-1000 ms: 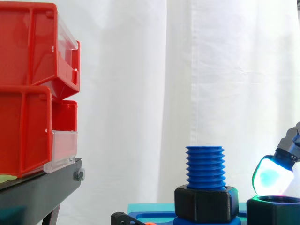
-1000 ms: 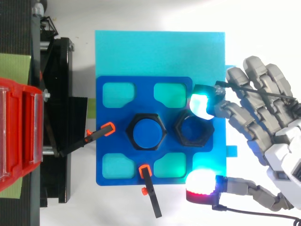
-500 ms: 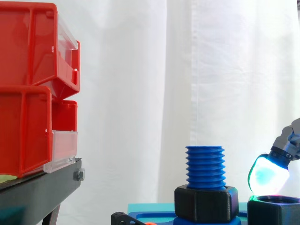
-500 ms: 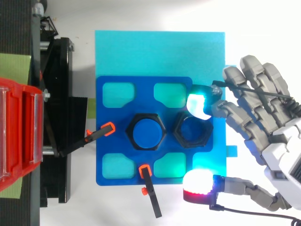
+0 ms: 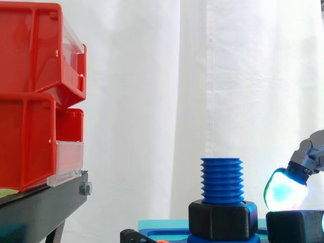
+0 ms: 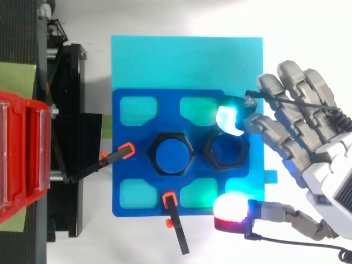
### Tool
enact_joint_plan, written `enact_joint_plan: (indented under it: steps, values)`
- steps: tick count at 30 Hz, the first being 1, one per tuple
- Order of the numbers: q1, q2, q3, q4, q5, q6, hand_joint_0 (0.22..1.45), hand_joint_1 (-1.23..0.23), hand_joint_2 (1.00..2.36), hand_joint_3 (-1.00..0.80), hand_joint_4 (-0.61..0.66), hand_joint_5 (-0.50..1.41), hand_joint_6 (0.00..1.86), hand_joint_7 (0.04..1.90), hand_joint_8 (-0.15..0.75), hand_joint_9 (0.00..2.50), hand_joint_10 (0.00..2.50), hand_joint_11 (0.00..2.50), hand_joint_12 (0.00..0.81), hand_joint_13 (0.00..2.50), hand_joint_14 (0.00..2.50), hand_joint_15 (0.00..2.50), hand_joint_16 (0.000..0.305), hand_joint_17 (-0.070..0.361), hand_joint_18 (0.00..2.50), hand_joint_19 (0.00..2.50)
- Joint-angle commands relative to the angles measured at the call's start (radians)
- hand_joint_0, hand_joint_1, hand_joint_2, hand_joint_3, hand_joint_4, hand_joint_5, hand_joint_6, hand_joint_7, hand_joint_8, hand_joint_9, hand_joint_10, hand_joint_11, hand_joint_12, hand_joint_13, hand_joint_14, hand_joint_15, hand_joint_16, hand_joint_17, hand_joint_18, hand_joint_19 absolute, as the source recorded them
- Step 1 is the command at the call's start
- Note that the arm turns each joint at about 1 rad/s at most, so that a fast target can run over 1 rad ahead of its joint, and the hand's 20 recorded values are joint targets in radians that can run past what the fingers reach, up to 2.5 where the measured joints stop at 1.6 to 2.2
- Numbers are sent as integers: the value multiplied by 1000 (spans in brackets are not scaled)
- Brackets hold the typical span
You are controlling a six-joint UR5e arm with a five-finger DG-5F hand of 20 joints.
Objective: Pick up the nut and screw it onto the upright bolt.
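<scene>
Since the nut (image 6: 226,152) sits just beside the bolt (image 6: 173,154), on the side nearest the hand (image 6: 327,168), a grasp comes before any carry. The hand is spread, its glowing pads (image 6: 231,118) flanking the nut, holding nothing.

The robot hand (image 6: 330,168) has a white palm shell and grey, blocky, segmented fingers (image 6: 279,135); one thick fingertip pad (image 6: 230,119) glows cyan-white, the thumb pad (image 6: 231,212) white above red

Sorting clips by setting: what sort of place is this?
Likely a robotics lab test bench: red bins on a black stand, a white curtain, and a robot hand near a blue bolt.
</scene>
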Motion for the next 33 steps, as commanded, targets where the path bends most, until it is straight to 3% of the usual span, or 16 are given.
enact_joint_plan:
  steps: [1,6,28,33]
  values:
    - [-3,1,0,-12,-6,2,389,-617,1000,-500,193,-283,502,779,275,87,0,0,413,0,0,0,69,156,0,0]
    - [-10,1,0,-15,-13,10,391,-612,1000,-500,181,-285,502,776,273,81,0,0,412,0,0,0,69,155,0,0]
    - [-10,1,0,-19,-24,7,395,-597,1000,-500,175,-285,502,771,270,76,0,0,409,0,0,0,68,153,0,0]
    - [-2,1,0,-27,-33,7,395,-602,1000,-500,172,-285,502,770,267,69,0,0,408,0,0,0,68,153,0,0]
